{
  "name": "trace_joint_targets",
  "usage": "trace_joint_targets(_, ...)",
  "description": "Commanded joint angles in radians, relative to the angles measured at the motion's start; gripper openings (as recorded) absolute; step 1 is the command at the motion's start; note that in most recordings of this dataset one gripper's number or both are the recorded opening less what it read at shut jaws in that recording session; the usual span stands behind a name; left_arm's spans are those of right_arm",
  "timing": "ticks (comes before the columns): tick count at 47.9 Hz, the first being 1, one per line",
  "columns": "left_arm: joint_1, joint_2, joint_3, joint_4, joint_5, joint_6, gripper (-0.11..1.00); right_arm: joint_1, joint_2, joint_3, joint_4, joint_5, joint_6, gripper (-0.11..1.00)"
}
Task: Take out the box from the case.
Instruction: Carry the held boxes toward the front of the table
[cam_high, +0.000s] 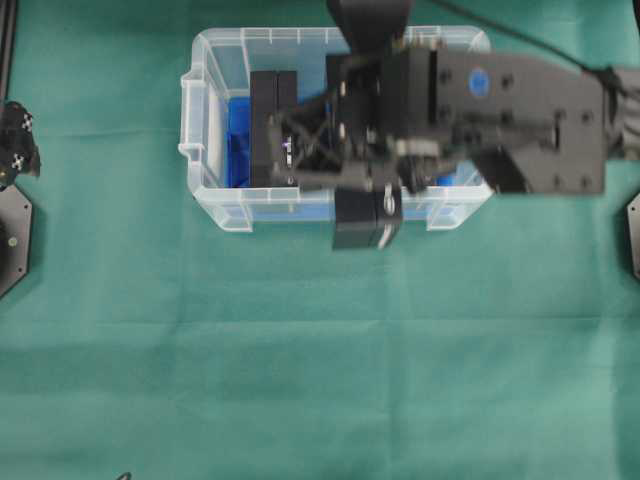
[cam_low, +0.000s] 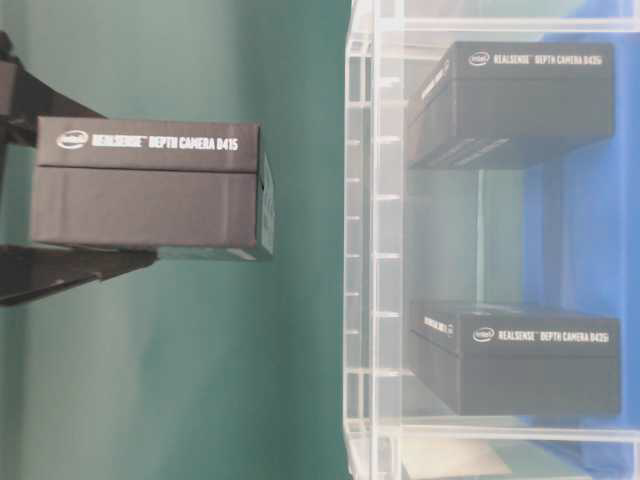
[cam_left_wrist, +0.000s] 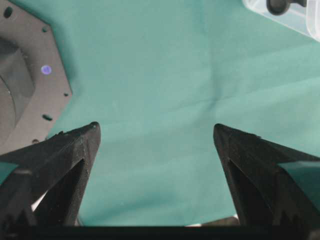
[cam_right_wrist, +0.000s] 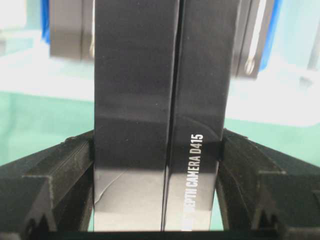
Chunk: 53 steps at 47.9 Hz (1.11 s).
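Note:
A black RealSense box (cam_high: 365, 222) hangs above the case, its near end reaching out over the near rim, with my right gripper (cam_high: 368, 205) shut on it. The right wrist view shows that box (cam_right_wrist: 160, 75) pinched between both fingers (cam_right_wrist: 65, 170) of my right gripper (cam_right_wrist: 157, 137). From table level the box (cam_low: 150, 185) is clear of the case wall (cam_low: 365, 250). Two more black boxes (cam_low: 510, 100) (cam_low: 515, 360) stay inside on the blue cloth (cam_high: 238, 140). My left gripper (cam_left_wrist: 156, 131) is open over bare cloth, far left of the case (cam_left_wrist: 295, 17).
The right arm (cam_high: 520, 115) stretches across the case from the right and hides much of its inside. Arm base plates sit at the left edge (cam_high: 12, 230) and right edge (cam_high: 632, 235). Green cloth (cam_high: 320, 380) covers the table.

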<state>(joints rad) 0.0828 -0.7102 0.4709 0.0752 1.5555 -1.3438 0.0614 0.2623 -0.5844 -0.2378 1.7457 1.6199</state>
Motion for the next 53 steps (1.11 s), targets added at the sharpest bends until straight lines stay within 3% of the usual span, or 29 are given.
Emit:
trace_joint_targets(1, 0.003, 0.002, -0.011, 0.002, -0.002, 0.000, 0.94, 0.048, -0.048, -0.029, -0.015, 0.000, 0.026, 0.67)
trace_joint_targets(10, 0.003, 0.000, -0.011, 0.000, -0.005, 0.000, 0.94, 0.133, -0.044, -0.031, -0.052, 0.003, 0.103, 0.67)
trace_joint_targets(22, 0.003, 0.000, -0.009, -0.005, -0.006, -0.002, 0.94, 0.233, -0.041, -0.031, -0.058, 0.003, 0.213, 0.67)
trace_joint_targets(33, 0.003, 0.000, -0.009, -0.005, -0.006, -0.002, 0.94, 0.259, -0.034, -0.012, -0.060, 0.011, 0.265, 0.67)
trace_joint_targets(45, 0.003, 0.000, -0.009, -0.005, -0.005, 0.002, 0.94, 0.259, -0.012, 0.083, -0.006, -0.060, 0.281, 0.67)
trace_joint_targets(53, 0.003, 0.000, -0.009, -0.005, -0.006, 0.015, 0.94, 0.258, -0.006, 0.206, 0.034, -0.195, 0.339, 0.67)
